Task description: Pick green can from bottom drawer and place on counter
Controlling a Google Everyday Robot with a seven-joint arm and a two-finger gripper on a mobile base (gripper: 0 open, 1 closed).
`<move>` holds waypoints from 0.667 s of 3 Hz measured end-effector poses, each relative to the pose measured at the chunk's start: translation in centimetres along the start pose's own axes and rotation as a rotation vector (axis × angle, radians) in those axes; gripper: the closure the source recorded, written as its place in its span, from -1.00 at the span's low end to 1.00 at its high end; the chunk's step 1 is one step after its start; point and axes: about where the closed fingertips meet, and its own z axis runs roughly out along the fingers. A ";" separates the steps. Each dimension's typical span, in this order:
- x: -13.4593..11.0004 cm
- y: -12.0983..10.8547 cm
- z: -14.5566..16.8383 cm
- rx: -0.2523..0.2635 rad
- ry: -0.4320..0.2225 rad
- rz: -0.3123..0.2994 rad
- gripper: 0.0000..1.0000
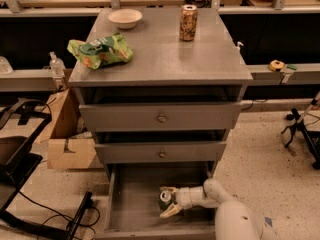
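While the bottom drawer (132, 206) stands open at the foot of the cabinet, the claw (167, 201) lies low over its grey floor, reaching in from the right with its two pale fingers (170, 212) spread apart. The green can (164, 197) stands upright between those fingers, silver lid up, near the middle of the drawer floor; whether either finger presses on it cannot be told. Well off to the claw's left, outside the drawer, a cardboard box (67, 151) sits on the speckled room floor. High above and left of the claw, a crinkly green snack bag (100, 50) lies on the counter (165, 59), with a pale bowl (125, 18) behind it. Directly above the claw are two closed drawer fronts (160, 116) with small knobs, overhanging the back of the open drawer. Above and slightly right, a tall tan can (188, 22) stands on the counter. To the claw's right, the white arm (220, 199) runs back toward the drawer's right front corner.
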 end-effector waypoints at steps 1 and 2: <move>0.1 0.1 1.2 -0.009 0.003 0.054 0.08; -1.9 0.0 0.2 0.009 0.017 0.092 0.54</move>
